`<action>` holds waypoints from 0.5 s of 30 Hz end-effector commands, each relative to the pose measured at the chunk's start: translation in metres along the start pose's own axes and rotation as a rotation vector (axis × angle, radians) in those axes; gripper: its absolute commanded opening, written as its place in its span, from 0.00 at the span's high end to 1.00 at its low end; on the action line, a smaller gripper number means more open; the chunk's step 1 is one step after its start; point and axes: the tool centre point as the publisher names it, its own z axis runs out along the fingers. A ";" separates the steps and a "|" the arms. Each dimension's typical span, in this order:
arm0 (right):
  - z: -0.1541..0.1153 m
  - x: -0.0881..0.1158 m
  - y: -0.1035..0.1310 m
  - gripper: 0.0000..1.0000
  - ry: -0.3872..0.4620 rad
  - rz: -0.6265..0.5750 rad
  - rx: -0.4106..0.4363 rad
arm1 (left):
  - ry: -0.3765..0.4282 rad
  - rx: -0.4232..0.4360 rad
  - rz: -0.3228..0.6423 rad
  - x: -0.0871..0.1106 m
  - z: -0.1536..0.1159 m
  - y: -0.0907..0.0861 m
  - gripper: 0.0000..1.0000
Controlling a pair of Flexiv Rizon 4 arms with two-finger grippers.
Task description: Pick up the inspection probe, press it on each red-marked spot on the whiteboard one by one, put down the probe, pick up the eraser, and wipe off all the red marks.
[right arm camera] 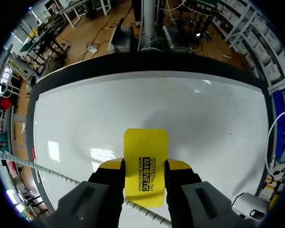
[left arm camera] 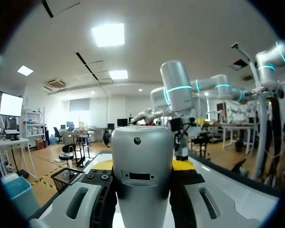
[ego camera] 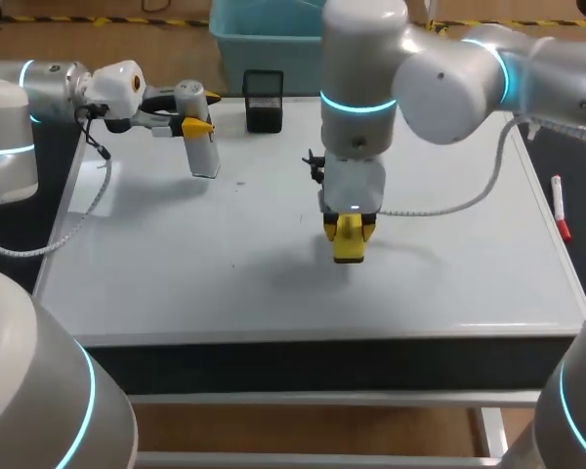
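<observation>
Eraser (ego camera: 349, 246): yellow, at the centre of the head view, clamped from two sides by the right gripper (right arm camera: 146, 167). Its long axis lies across the fingers, roughly parallel to the whiteboard (ego camera: 449, 278), and whether it touches is unclear. The right arm is plainly the nearer one for wiping. The probe (ego camera: 202, 147) sits upper left in the head view, gripped by the left gripper (ego camera: 197, 125), near upright, tip down. No red marks are clearly visible, so the wipe direction is uncertain.
</observation>
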 end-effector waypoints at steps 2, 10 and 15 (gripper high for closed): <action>0.009 -0.012 -0.004 1.00 0.015 -0.002 0.003 | -0.002 -0.001 0.001 0.001 0.000 -0.001 1.00; 0.017 -0.025 0.000 1.00 0.005 -0.027 0.013 | -0.002 -0.001 0.001 0.001 0.000 -0.001 1.00; 0.023 -0.028 0.004 1.00 -0.011 -0.051 0.014 | -0.002 -0.001 0.001 0.001 0.000 -0.001 1.00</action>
